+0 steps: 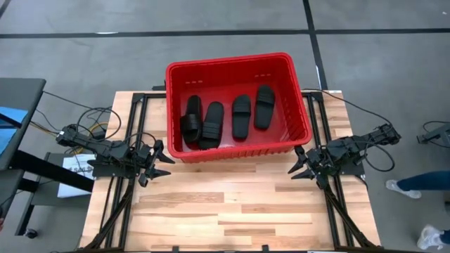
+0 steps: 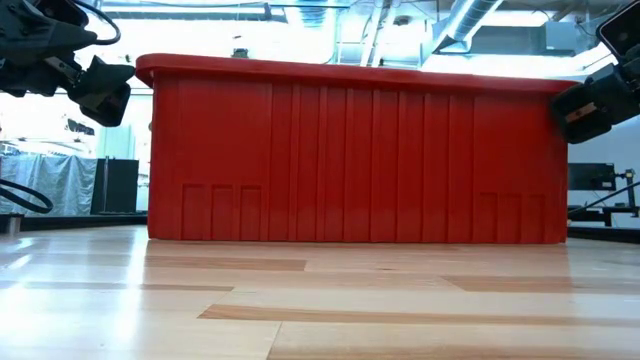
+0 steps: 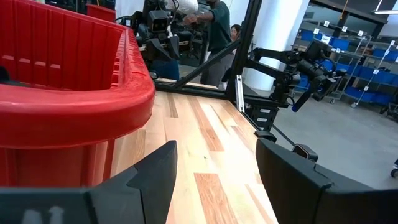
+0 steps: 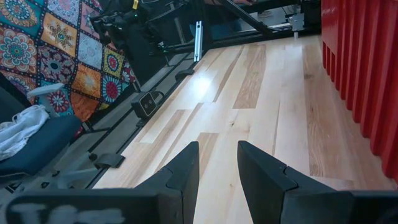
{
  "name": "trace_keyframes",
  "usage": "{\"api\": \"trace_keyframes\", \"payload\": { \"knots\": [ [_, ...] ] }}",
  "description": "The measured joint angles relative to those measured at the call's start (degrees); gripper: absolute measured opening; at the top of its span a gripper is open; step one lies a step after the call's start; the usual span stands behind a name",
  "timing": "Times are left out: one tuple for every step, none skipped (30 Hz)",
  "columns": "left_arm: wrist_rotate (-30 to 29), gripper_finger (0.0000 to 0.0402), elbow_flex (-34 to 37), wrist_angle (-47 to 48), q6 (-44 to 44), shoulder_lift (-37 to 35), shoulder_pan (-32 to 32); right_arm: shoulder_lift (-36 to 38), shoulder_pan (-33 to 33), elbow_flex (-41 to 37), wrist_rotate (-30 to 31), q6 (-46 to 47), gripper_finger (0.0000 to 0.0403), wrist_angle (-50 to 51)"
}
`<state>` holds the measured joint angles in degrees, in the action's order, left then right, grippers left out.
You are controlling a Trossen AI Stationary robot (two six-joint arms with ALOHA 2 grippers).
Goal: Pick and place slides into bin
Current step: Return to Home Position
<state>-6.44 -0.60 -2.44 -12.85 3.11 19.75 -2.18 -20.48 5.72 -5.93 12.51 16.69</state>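
All 4 slides (image 1: 241,116) lie inside the bin (image 1: 228,63), at the far middle of the table (image 1: 232,211); none shows on the wood. Left gripper (image 1: 167,160) hangs just beside the bin's near left corner, fingers spread, empty; right gripper (image 1: 295,161) hangs beside the near right corner, fingers parted, empty. Judgement: to reach home cleanly, each arm should draw outward, clear of the rim, without nudging the bin.

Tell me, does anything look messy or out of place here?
Only slightly: in the red bin, the two left slides lie crooked, overlapping each other, while the two right slides lie flat and apart. The left gripper and right gripper hang open beside it.
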Motion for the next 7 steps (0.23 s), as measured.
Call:
{"api": "trace_keyframes", "payload": {
  "knots": [
    [-0.01, 0.021, 0.0, 0.01, 0.07, 0.0, 0.0, 0.01, 0.02, 0.0, 0.0, 0.0, 0.0102, 0.0],
    [0.0, 0.021, 0.0, 0.0, 0.23, 0.0, 0.01, -0.01, 0.02, 0.0, 0.0, 0.01, 0.0102, 0.0],
    [0.0, 0.021, 0.01, 0.0, 0.22, 0.0, 0.0, 0.0, 0.01, 0.0, 0.0, 0.01, 0.0102, 0.0],
    [0.0, 0.021, 0.0, 0.0, 0.18, 0.0, 0.0, 0.01, 0.0, 0.0, 0.0, 0.0, 0.0102, 0.0],
    [0.0, 0.021, 0.02, 0.0, -0.01, -0.02, 0.0, 0.0, 0.01, 0.0, 0.0, 0.0, 0.0102, 0.0],
    [0.0, 0.021, 0.02, 0.0, -0.04, 0.0, 0.0, -0.01, 0.02, 0.0, 0.0, 0.02, 0.0102, 0.0],
    [-0.01, 0.021, 0.01, 0.0, -0.02, 0.0, 0.01, 0.01, 0.0, 0.0, 0.0, 0.0, 0.0102, 0.0]
  ]
}}
